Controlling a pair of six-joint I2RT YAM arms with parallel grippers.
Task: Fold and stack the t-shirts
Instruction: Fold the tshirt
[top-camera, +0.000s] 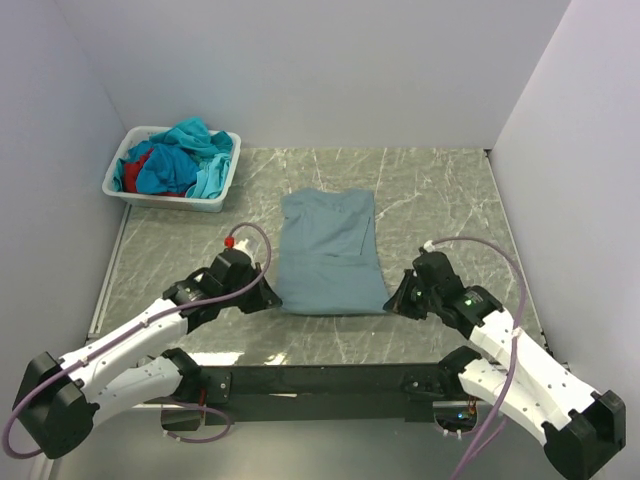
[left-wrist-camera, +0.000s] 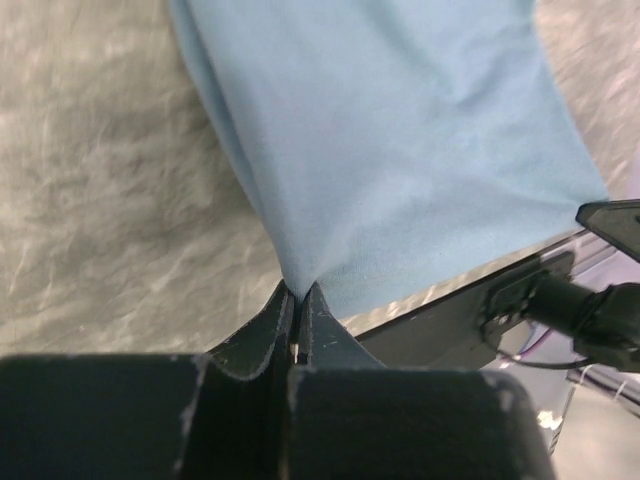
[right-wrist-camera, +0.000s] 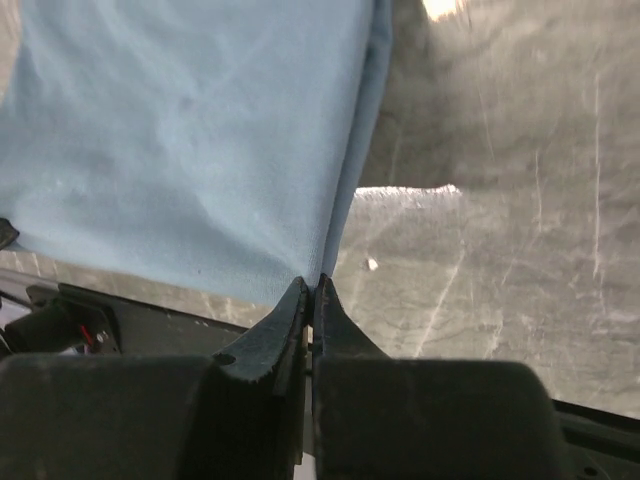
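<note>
The left pincer (left-wrist-camera: 298, 292) and the right pincer (right-wrist-camera: 312, 283) are each clenching a near corner of the grey-blue t-shirt (top-camera: 330, 250) lying on the desk (top-camera: 440, 200).

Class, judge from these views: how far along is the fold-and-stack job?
Done: the grey-blue t-shirt lies flat on the table, sleeves seemingly tucked in. In hand: the left gripper and right gripper each pinch a near corner. Left: finishing this fold, then the shirts heaped in the white basket; no stack yet.
</note>
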